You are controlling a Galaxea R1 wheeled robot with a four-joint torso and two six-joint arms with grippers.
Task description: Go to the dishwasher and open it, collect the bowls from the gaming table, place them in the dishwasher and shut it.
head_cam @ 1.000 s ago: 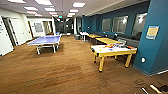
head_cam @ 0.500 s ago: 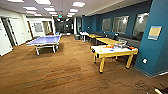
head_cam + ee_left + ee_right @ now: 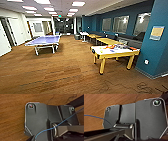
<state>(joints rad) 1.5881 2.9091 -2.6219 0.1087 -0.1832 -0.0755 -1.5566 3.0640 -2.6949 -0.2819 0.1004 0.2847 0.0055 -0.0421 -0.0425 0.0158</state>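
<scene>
A table-tennis table (image 3: 44, 41) stands on the floor (image 3: 62, 72) to the left. The gaming table (image 3: 113, 53) stands right of it, nearer, before the wall's corner (image 3: 156, 50). Small items (image 3: 117, 46) lie along its far edge. More tables (image 3: 105, 40) line the right wall behind it.

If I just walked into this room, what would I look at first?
Probably the white-topped table with yellow legs on the right, because small bright things, orange among them, sit on its top. Then the blue ping-pong table standing on the left over the brown wood floor. The tall teal wall at the right edge, with a yellowish sign on it, stands out too.
</scene>
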